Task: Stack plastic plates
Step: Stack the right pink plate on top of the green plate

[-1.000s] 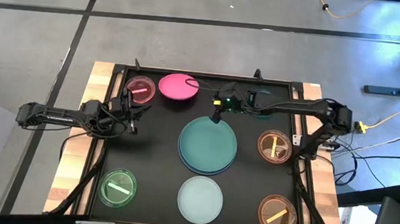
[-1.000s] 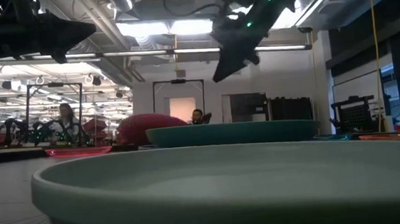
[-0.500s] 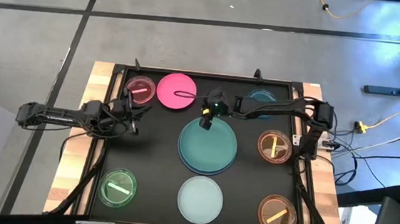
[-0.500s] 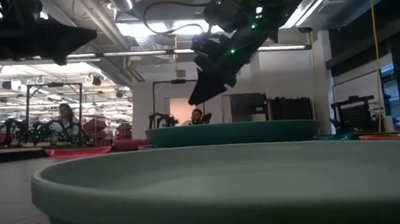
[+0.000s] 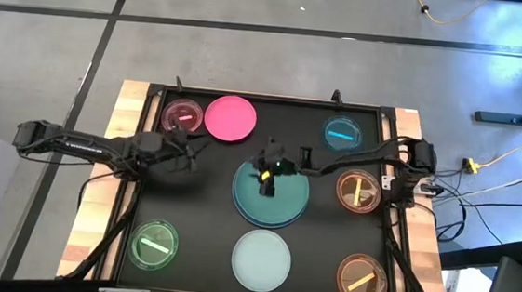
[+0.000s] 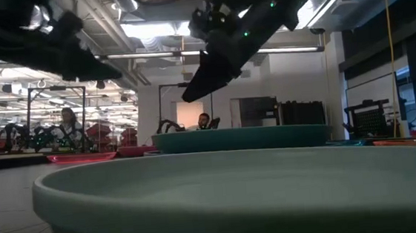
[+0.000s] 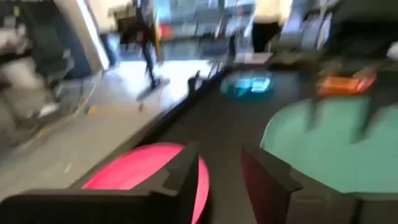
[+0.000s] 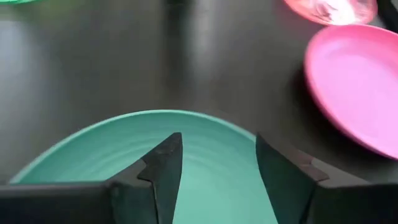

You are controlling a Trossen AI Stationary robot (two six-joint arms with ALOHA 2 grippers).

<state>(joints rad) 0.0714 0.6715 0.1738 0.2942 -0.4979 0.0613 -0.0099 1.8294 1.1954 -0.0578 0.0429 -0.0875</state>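
Note:
A dark green plate (image 5: 271,192) lies on a larger blue-grey plate (image 5: 240,205) at the table's middle. My right gripper (image 8: 217,168) hangs open above the green plate's far part (image 8: 205,137) and is clear of it in the low view (image 6: 191,95). A pink plate (image 5: 231,117) lies flat at the far edge, and a pale mint plate (image 5: 261,260) lies at the near edge. My left gripper (image 7: 221,180) is open above the bare mat, left of the green plate (image 7: 323,143) and near the pink plate (image 7: 143,168).
Small translucent dishes ring the mat: pink (image 5: 181,116) at the far left, blue (image 5: 341,132) at the far right, green (image 5: 154,245) at the near left, two orange (image 5: 360,191) (image 5: 361,277) on the right. Bare mat (image 5: 191,206) lies left of the stack.
My right gripper has gone from beside the pink plate toward the near edge and now hangs over the green plate. The pink plate, tilted up a second ago, lies flat. My left gripper has gone toward the table's right, closer to the stack.

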